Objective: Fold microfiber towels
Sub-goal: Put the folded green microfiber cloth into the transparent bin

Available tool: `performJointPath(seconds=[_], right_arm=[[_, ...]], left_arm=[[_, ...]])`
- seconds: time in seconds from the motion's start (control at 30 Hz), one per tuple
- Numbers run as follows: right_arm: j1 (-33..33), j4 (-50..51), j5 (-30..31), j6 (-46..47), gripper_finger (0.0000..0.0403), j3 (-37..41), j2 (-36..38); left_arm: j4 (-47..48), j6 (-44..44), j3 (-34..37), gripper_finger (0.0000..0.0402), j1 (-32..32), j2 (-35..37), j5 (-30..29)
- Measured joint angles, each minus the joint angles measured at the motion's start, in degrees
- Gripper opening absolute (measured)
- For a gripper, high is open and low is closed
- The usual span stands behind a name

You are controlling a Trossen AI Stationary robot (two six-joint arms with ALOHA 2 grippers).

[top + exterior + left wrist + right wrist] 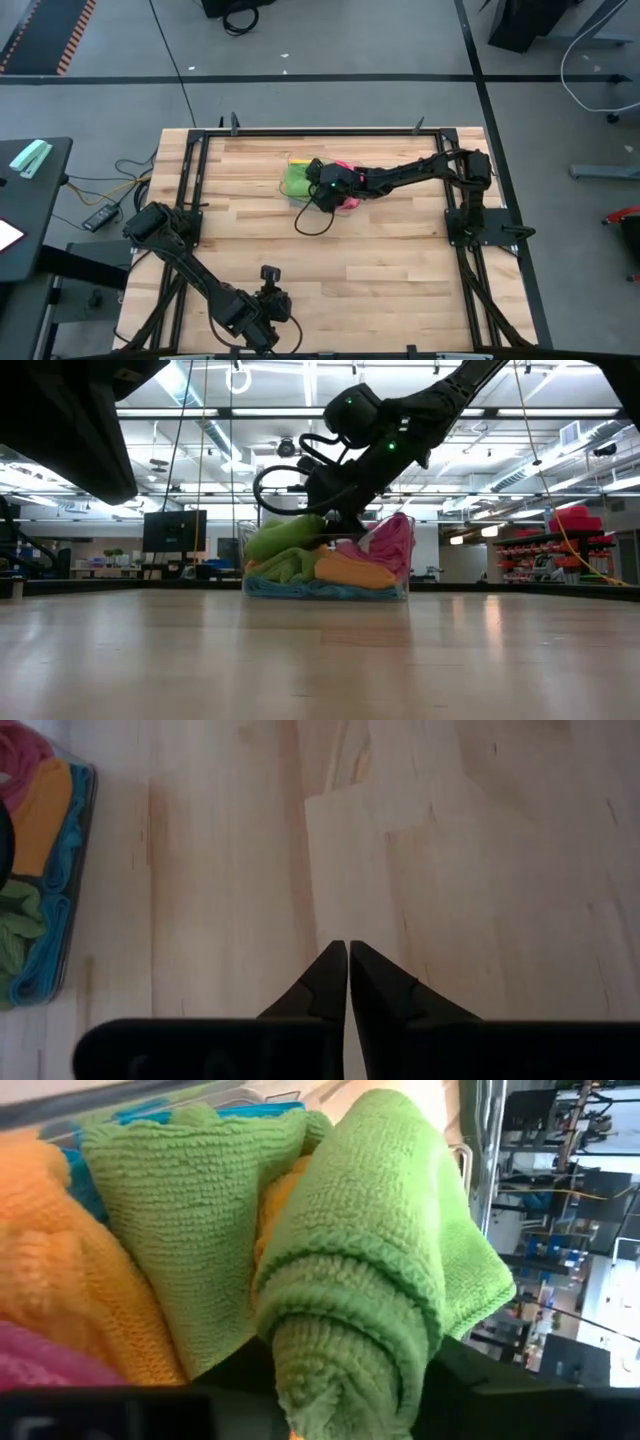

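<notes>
The left hand [268,325] waits at the near edge of the wooden surface [400,260], left of centre, its two dark fingers [335,982] pressed together tip to tip on nothing, over bare wood. Well apart from it, toward the far side and about mid-width, a clear plastic tray [395,591] holds the microfiber towels: blue [300,589] along the bottom, orange [352,572] above it, pink [397,543] standing up at the right end, green [285,545] heaped at the left end. The right arm reaches in from the far right corner, and the right hand [345,525] hangs directly over the tray, down among the cloths. In the right wrist view a rolled fold of green towel [380,1290] rises between its fingers, bunched and lifted above the orange towel [60,1270] beside it. The fingers sit on either side of the fold, part-way apart, opening around that green cloth.
</notes>
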State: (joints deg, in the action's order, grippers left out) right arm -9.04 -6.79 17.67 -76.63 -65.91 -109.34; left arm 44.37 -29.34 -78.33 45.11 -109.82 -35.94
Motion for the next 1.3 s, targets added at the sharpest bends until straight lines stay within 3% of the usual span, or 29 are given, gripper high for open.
performJointPath(seconds=[0.23, 0.47, 0.73, 0.93, 1.03, 1.3], right_arm=[[0.3, 1.8, -0.3, -0.5, 0.0211, -0.1, 2.5], [-0.3, 7.3, -1.7, 3.0, 0.0258, -0.2, 8.5], [0.1, 13.5, -2.0, 9.7, 0.0264, -0.1, 14.4], [0.7, 7.8, -17.3, 29.8, 0.0264, -0.2, 18.2], [1.9, 3.7, -20.4, 34.8, 0.0264, -0.2, 17.6], [1.0, -7.0, -19.9, 44.8, 0.0264, -1.0, 10.2]], left_arm=[[0.0, 0.0, 0.0, 0.0016, 0.1, 0.0, 0.0], [0.5, 0.0, 0.0, 0.0013, 0.1, 0.0, 0.1], [0.4, 0.0, 0.0, 0.0020, 0.0, 0.0, 0.1], [0.4, 0.0, 0.0, 0.0010, 0.0, 0.0, 0.2], [0.5, 0.0, 0.0, 0.0016, 0.1, 0.0, 0.2], [0.4, 0.0, 0.0, 0.0024, -0.3, 0.0, 0.1]])
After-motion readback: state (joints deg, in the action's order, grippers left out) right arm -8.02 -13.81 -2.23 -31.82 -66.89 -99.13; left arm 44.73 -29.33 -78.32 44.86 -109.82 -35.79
